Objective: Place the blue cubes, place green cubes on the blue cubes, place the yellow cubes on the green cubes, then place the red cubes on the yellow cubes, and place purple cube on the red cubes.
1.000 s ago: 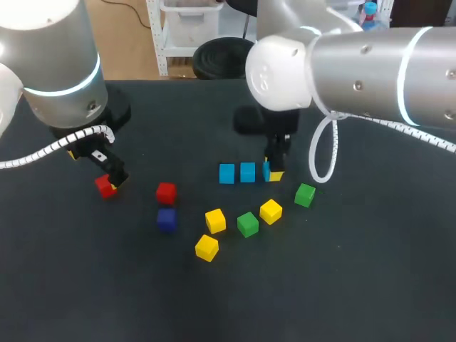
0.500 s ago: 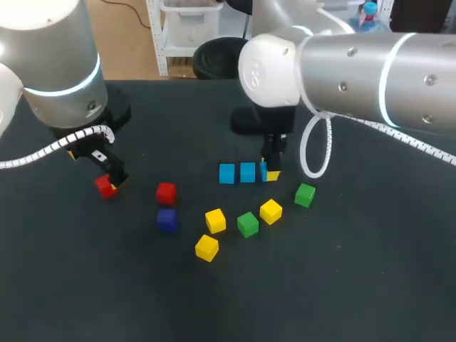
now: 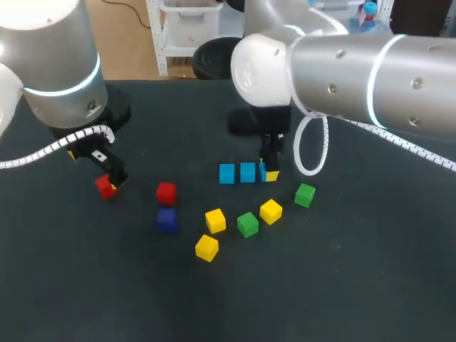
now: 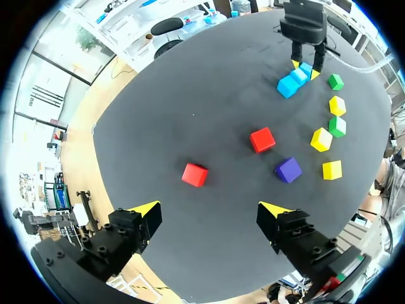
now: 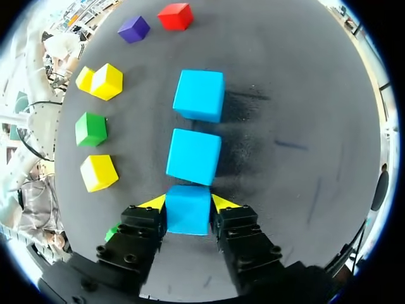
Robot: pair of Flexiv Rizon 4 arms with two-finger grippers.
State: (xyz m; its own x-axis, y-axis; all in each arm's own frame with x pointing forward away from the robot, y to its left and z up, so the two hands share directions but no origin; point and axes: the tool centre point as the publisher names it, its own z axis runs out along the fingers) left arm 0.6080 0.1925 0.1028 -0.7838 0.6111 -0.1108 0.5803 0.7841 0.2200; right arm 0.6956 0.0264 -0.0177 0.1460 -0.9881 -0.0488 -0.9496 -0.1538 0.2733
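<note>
One blue cube (image 5: 188,209) gripped, right arm (image 3: 342,71) shifted left

The table (image 3: 370,285) is black and matt, with a fine cloth-like texture and no glare. The blue cube (image 5: 188,215) at the right gripper (image 5: 188,202) has smooth, even faces with a faint sheen; whether it is wood or plastic cannot be told. The red cubes (image 4: 262,139), purple cube (image 4: 288,170), yellow cubes (image 3: 215,220) and green cubes (image 3: 247,224) have the same finish. The right arm (image 3: 356,71) and left arm (image 3: 50,50) have smooth silver-grey shells with a satin metallic look, and the right arm's joint cap is glossy white. The left gripper (image 4: 209,208), like the right, has a hard matt black body with exposed screw heads and matt yellow tips. A ribbed hose (image 3: 43,153) looks like white plastic.
</note>
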